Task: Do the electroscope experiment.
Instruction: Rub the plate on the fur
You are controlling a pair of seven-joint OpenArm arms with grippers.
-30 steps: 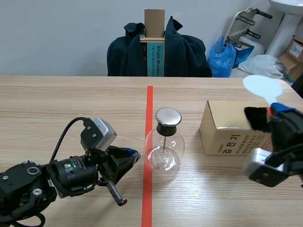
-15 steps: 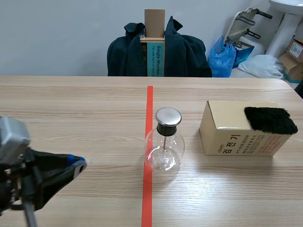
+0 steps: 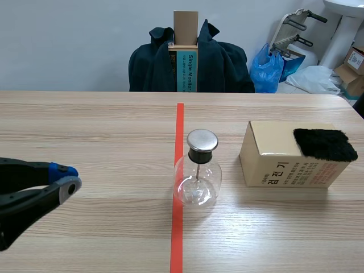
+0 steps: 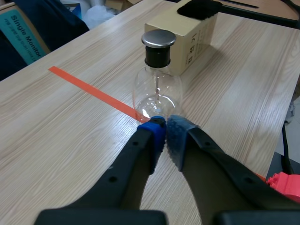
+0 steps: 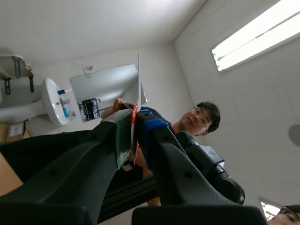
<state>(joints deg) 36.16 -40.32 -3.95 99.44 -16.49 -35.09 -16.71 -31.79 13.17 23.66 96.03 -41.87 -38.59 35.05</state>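
The electroscope, a round glass flask (image 3: 197,181) with a black neck and a metal cap (image 3: 202,140), stands on the red tape line. In the left wrist view the flask (image 4: 157,89) is just ahead of my left gripper (image 4: 165,133), which is shut on nothing. In the scene view that gripper (image 3: 66,178) hovers well above the table at the left. A black fur cloth (image 3: 325,144) lies on a cardboard box (image 3: 277,160) to the right of the flask. My right gripper (image 5: 134,123) points up at the ceiling, shut on a thin pale disc paddle (image 5: 138,79) seen edge-on. The right arm is out of the scene view.
A chair draped with a dark jacket (image 3: 190,60) stands behind the table's far edge. Bags and boxes (image 3: 307,68) sit at the back right. In the right wrist view a person (image 5: 199,123) and a wall sink (image 5: 52,100) show beyond the gripper.
My left arm has drawn back to the left, away from the flask. My right arm has left the scene view with the disc, uncovering the black cloth on the box.
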